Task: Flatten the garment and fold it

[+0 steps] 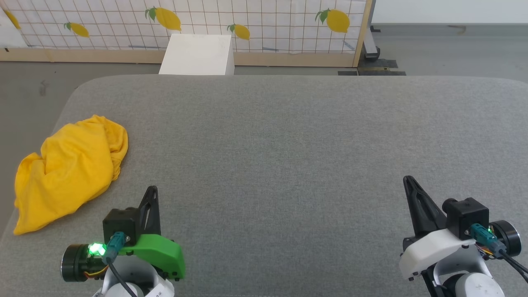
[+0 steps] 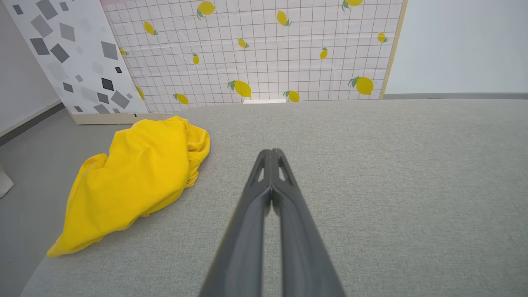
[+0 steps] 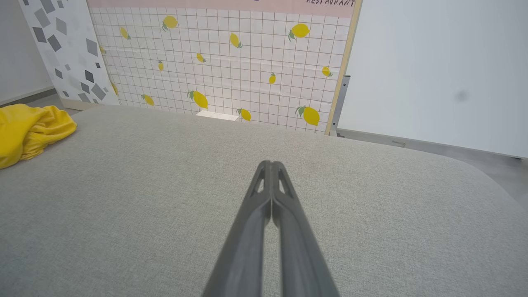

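The garment [image 1: 70, 169] is lying crumpled at the table's [image 1: 288, 144] left edge, near the left claw [image 1: 153, 189]. It and the right claw [image 1: 407, 180] are sitting pinched tight, empty. A white box [image 1: 197, 54] is standing beyond the table.

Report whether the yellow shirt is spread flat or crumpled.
Crumpled. The yellow shirt lies in a rumpled heap with deep creases near the grey surface's left edge, not laid flat.

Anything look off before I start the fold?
The garment lies crumpled in a heap at the left edge of the grey surface, its near corner right at the rim. The left gripper and right gripper are shut, touching nothing.
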Motion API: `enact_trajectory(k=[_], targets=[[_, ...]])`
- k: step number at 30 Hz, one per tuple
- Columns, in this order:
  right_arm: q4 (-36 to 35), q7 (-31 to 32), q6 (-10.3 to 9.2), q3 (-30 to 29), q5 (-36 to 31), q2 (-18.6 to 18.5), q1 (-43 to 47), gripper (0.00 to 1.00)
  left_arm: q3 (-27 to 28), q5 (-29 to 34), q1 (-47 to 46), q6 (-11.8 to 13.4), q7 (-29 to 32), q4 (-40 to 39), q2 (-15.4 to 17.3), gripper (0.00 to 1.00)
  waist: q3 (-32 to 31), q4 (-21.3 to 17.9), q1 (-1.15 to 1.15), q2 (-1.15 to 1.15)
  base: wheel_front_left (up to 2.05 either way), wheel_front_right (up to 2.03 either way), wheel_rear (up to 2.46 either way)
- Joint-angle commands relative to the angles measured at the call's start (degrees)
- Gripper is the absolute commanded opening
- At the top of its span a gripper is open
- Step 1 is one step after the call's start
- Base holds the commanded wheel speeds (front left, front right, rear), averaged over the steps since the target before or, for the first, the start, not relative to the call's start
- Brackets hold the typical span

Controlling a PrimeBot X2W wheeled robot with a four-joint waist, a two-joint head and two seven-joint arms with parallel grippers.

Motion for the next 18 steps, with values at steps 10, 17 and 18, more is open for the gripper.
enact_trajectory(k=[10,17,18], targets=[[-0.29,0.01,-0.06,0.08,-0.37,0.03,0.69,0.0,0.12,0.74,0.76,-0.06,0.09,-0.17,-0.19,0.0,0.0,0.0,0.0,0.0,0.0,0.0,0.0],[0.03,-0.01,0.0,-0.01,0.05,0.0,0.0,1.0,-0.04,-0.05,0.0,0.0,-0.01,0.01,0.01,1.0,0.0,0.0,0.0,0.0,0.0,0.0,0.0],[0.05,-0.01,0.0,-0.02,0.04,0.0,0.0,1.0,-0.06,-0.14,-0.01,0.0,-0.01,0.01,0.01,1.0,0.0,0.0,0.0,0.0,0.0,0.0,0.0]])
